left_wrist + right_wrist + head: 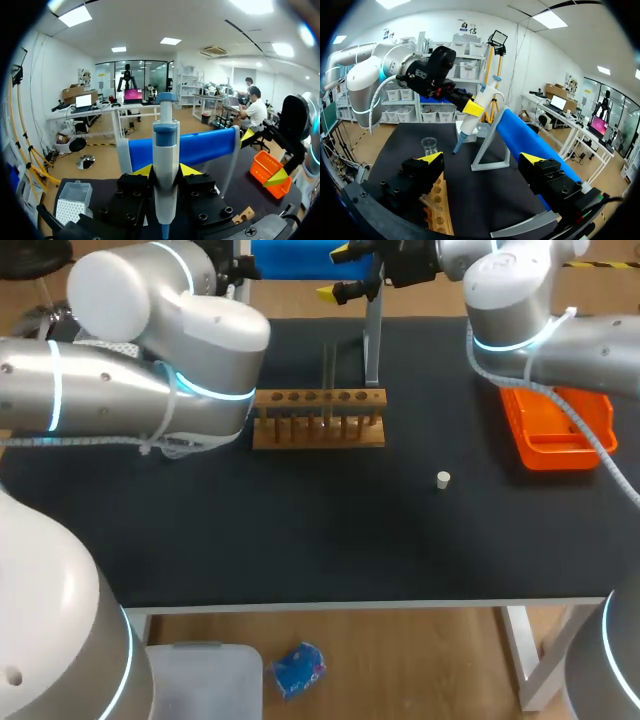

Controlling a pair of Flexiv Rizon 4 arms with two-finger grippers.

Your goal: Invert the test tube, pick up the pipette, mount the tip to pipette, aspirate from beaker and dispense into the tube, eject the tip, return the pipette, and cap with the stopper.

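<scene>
Pick-up in hand: left gripper pinching white-and-blue plastic pipette; right gripper spread. Blue tip already on pipette; clear-lidded white tip box, left gripper's eight o'clock.

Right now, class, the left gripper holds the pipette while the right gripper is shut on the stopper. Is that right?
No. The right wrist view shows the right gripper open and empty; the stopper lies on the table. The left gripper does hold the pipette.
</scene>
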